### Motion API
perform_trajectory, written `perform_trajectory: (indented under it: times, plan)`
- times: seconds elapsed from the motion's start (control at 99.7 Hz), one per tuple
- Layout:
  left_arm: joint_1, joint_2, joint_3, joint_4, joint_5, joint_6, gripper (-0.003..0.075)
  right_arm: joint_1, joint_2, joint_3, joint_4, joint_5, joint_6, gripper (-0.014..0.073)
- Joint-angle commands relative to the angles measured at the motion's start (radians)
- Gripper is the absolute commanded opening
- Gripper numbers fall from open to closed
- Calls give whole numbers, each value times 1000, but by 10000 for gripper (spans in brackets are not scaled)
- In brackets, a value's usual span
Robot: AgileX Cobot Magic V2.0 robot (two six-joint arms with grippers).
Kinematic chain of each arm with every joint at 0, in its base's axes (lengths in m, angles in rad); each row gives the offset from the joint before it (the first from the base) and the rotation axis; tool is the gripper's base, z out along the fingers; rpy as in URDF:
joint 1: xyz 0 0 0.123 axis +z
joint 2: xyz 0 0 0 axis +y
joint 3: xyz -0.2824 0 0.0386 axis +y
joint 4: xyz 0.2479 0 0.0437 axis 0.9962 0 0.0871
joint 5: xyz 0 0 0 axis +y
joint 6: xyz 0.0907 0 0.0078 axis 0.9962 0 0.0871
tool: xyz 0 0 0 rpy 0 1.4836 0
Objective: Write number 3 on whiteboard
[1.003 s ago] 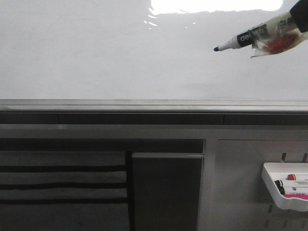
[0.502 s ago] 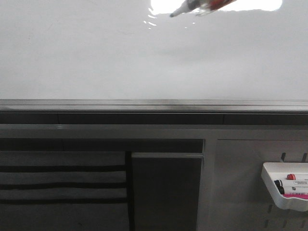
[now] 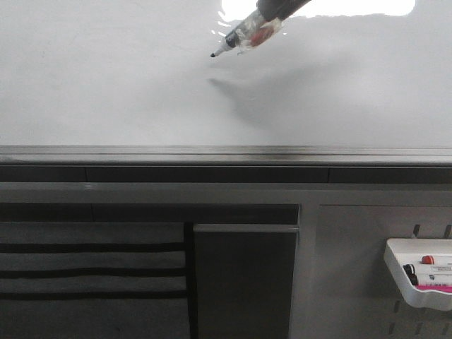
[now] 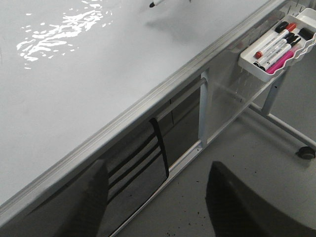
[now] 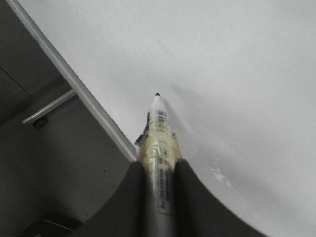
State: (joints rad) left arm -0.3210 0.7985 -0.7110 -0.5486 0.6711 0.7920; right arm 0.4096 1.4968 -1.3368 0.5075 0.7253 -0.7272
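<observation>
The whiteboard (image 3: 106,85) is a large glossy white board with a grey edge strip; it also shows in the left wrist view (image 4: 74,89) and the right wrist view (image 5: 237,74). No number 3 shows on it; the surface is blank. My right gripper (image 5: 159,170) is shut on a black marker (image 3: 240,39), whose uncapped tip points left and hovers just above the board near its far middle, casting a shadow. The marker (image 5: 159,133) shows between the fingers. My left gripper (image 4: 155,197) is open and empty, off the board's near edge over the floor.
A white marker tray (image 3: 420,272) with several markers hangs at the lower right of the board's frame; it shows in the left wrist view too (image 4: 276,44). Strong glare (image 3: 318,7) lies at the far edge. A metal frame with dark panels stands below the board.
My right gripper has carried the marker from the far right leftward across the board; the tip now sits further left and lower than half a second ago, close over the surface.
</observation>
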Motion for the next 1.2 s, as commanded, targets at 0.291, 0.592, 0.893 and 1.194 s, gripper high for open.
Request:
perform_trajectory:
  times: [0.291,0.592,0.893,1.194]
  plan:
    - [6,-2,-27,-37,-54,-12,408,-39,7,-37,-122,-124,93,-33]
    - [6,-2,-27,-37,-54,-12,408,13,18,43,-132,-166,116,-33]
    - [6,2,-27,-37,-54,-12,408,-24,-5,87,-127,-55,113,-33]
    - [6,2,-27,-37,-54,-12,408,129,27,89,-93,-227,105,-33]
